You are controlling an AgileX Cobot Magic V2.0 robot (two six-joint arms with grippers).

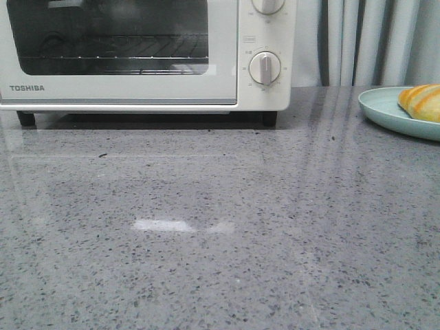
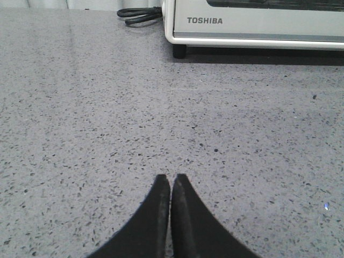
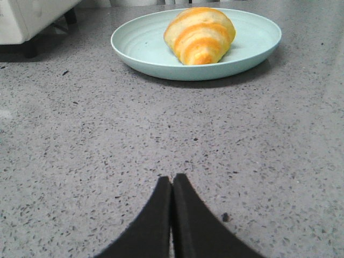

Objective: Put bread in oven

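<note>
The bread [image 3: 200,34], a golden-orange croissant roll with cream stripes, lies on a pale green plate [image 3: 140,40]. In the front view the bread [image 1: 421,102] and plate [image 1: 385,110] sit at the right edge. The cream-white TOSHIBA oven [image 1: 144,89] stands at the back left with its glass door closed; its lower front corner shows in the left wrist view [image 2: 252,27]. My left gripper [image 2: 171,178] is shut and empty above the counter, in front of the oven. My right gripper [image 3: 172,178] is shut and empty, short of the plate. Neither gripper shows in the front view.
The grey speckled counter [image 1: 220,234] spans all views. A black power cord [image 2: 140,15] lies beside the oven. Grey curtains [image 1: 371,41] hang behind. The oven's dial knobs [image 1: 265,67] are on its right panel, and one oven corner [image 3: 27,21] shows near the plate.
</note>
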